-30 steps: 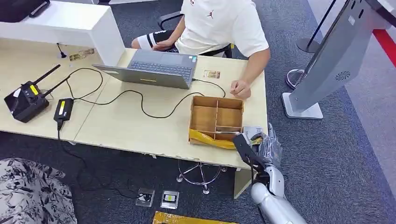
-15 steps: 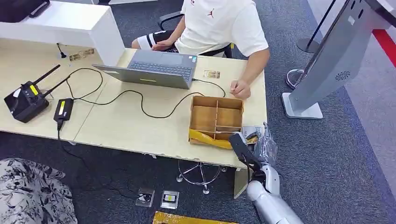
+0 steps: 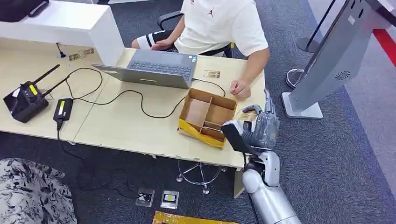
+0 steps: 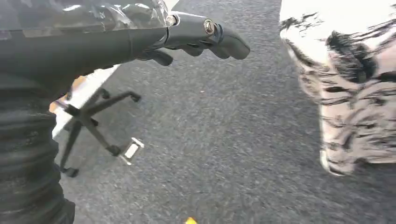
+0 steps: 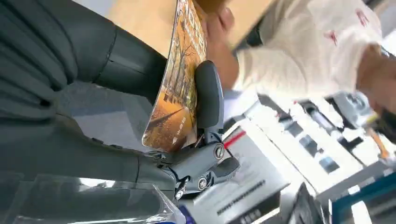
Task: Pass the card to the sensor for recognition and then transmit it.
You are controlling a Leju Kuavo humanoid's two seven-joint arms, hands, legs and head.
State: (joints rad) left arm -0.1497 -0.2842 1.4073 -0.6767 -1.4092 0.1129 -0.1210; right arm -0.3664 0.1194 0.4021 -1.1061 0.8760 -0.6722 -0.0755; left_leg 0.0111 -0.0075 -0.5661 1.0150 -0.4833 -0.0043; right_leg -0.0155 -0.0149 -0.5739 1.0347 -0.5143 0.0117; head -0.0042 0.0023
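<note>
My right hand (image 3: 259, 130) is raised over the right end of the wooden table (image 3: 121, 126), just right of a divided cardboard box (image 3: 205, 116). In the right wrist view it pinches a card (image 5: 180, 84) printed with an orange autumn picture between the thumb and a dark finger (image 5: 208, 100). A tall grey kiosk (image 3: 334, 60) stands on the carpet to the right of the table. My left hand (image 4: 196, 37) hangs over the grey carpet, its fingers loosely out and holding nothing.
A person in a white shirt sits behind the table, one hand (image 3: 240, 88) resting near the box. A laptop (image 3: 156, 67), cables, a black router (image 3: 25, 100) and a loose card (image 3: 211, 73) lie on the table. A chair base (image 3: 201, 175) stands underneath.
My right hand has risen from the table's front corner to above its right end, carrying the card. The cardboard box has turned and slid to the left.
</note>
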